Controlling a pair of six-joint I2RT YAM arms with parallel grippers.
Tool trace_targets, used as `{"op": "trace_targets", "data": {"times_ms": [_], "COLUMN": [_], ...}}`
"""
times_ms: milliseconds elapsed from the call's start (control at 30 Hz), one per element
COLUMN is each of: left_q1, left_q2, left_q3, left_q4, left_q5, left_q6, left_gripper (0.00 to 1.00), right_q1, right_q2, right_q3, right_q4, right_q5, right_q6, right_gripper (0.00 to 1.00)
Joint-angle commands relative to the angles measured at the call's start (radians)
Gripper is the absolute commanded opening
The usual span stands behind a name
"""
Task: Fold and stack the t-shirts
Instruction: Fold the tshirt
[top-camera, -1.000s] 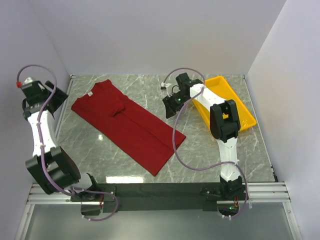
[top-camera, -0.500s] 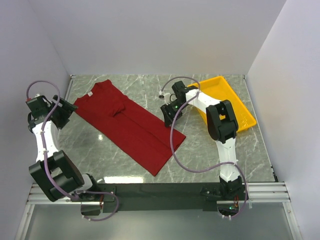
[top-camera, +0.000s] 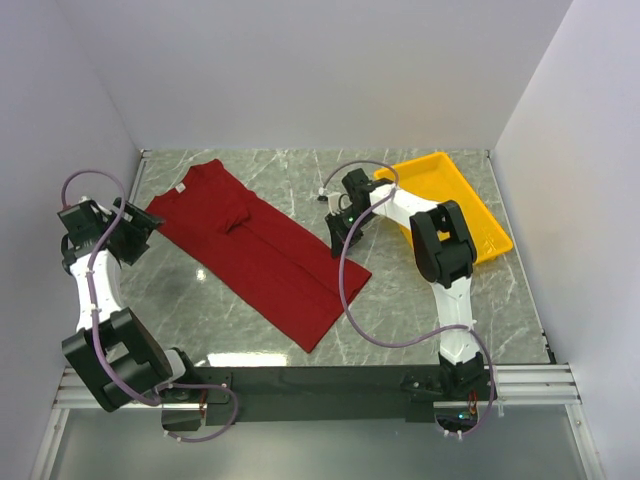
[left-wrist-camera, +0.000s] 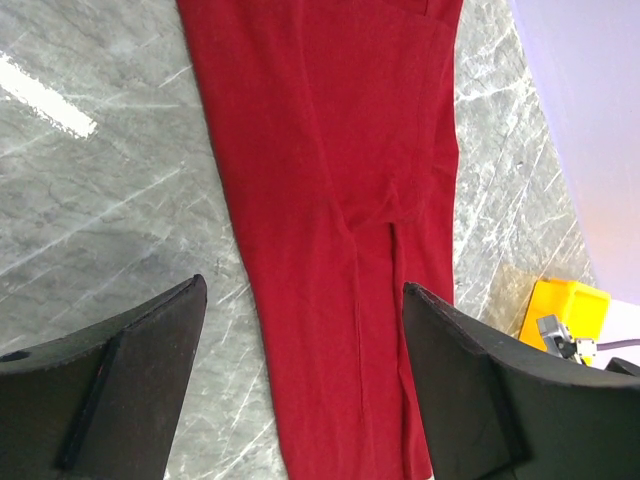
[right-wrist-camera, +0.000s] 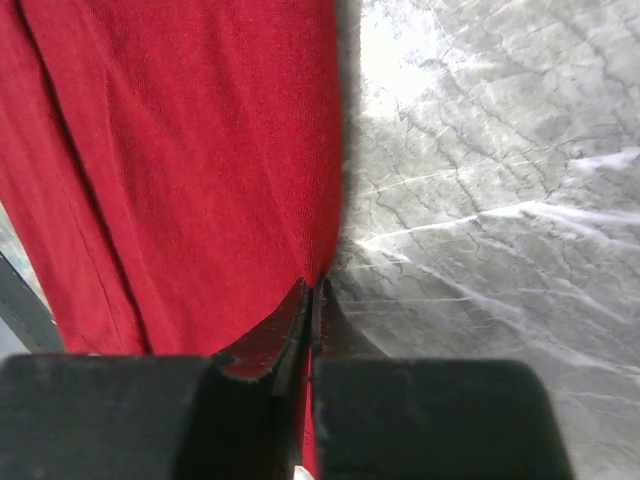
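A red t-shirt (top-camera: 260, 255) lies folded lengthwise into a long strip, running diagonally across the marble table (top-camera: 420, 300). My right gripper (top-camera: 337, 240) is down at the strip's right long edge. In the right wrist view its jaws (right-wrist-camera: 312, 290) are shut, with the red t-shirt (right-wrist-camera: 200, 150) edge pinched between the tips. My left gripper (top-camera: 140, 222) hovers at the strip's upper left end, beside the collar. In the left wrist view it (left-wrist-camera: 300, 290) stands wide open above the t-shirt (left-wrist-camera: 330, 150) with nothing between its fingers.
A yellow tray (top-camera: 490, 225) sits at the back right of the table, and its corner (left-wrist-camera: 565, 305) shows in the left wrist view. White walls close in the table on the left, back and right. A black rail runs along the near edge.
The right gripper came down from near the tray onto the t-shirt's right edge and shut on it. The left arm swung down and right toward the collar end, staying open.
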Motion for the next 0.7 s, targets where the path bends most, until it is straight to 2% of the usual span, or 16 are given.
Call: {"op": "trace_targets", "data": {"times_ms": [0,233,500,667], "left_q1": [0.002,0.001,-0.001,-0.027], "left_q2": [-0.037,-0.035,-0.012,0.024], "left_q3": [-0.007,-0.042,-0.077,-0.085], "left_q4": [0.03,0.045,0.082,0.117], "left_q5": [0.029,0.053,0.091,0.095], "left_q6": [0.001,-0.006,-0.019,-0.039], "left_gripper": [0.84,0.84,0.84,0.85], "right_q1": [0.007,-0.048,-0.152,-0.177], "right_q2": [-0.02,-0.069,-0.167,-0.219], "right_q3": [-0.042,-0.11,-0.271,-0.364], "right_q4": [0.01,0.071,0.139,0.133], "right_q5": [0.04,0.064,0.101,0.1], "right_q6": [0.018,0.102,0.168,0.173], "right_gripper": [0.0,0.0,0.0,0.0]}}
